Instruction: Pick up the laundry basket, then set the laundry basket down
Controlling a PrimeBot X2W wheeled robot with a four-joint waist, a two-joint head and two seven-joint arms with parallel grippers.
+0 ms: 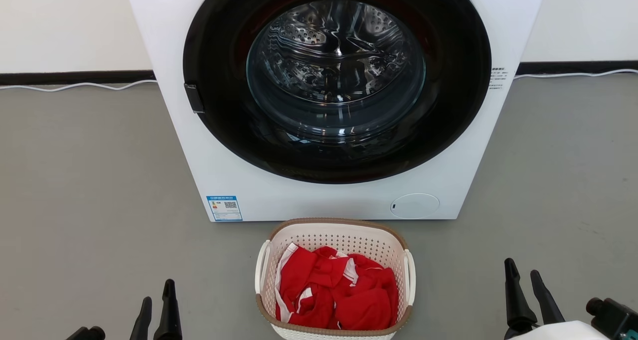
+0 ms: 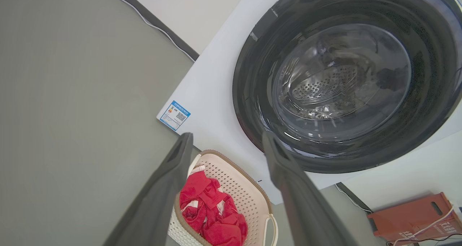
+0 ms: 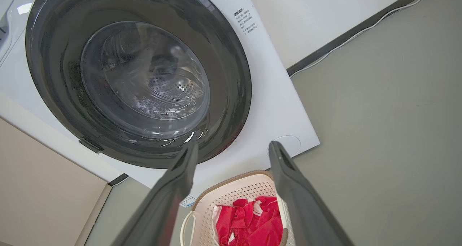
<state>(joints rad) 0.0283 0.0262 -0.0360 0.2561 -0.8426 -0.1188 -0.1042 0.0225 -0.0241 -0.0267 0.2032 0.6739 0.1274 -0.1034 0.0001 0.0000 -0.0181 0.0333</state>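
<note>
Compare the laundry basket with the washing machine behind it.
The laundry basket is small, perforated and cream with a brown rim; the washing machine is far larger, smooth and white. The basket holds red clothes; the machine's drum looks empty. Both stand on the grey floor.

laundry basket | cream, brown rim | upright on floor | holds red cloth

We take this for a laundry corner: a washer stands on a grey floor against a white wall. A basket of red clothes sits before it.
</note>
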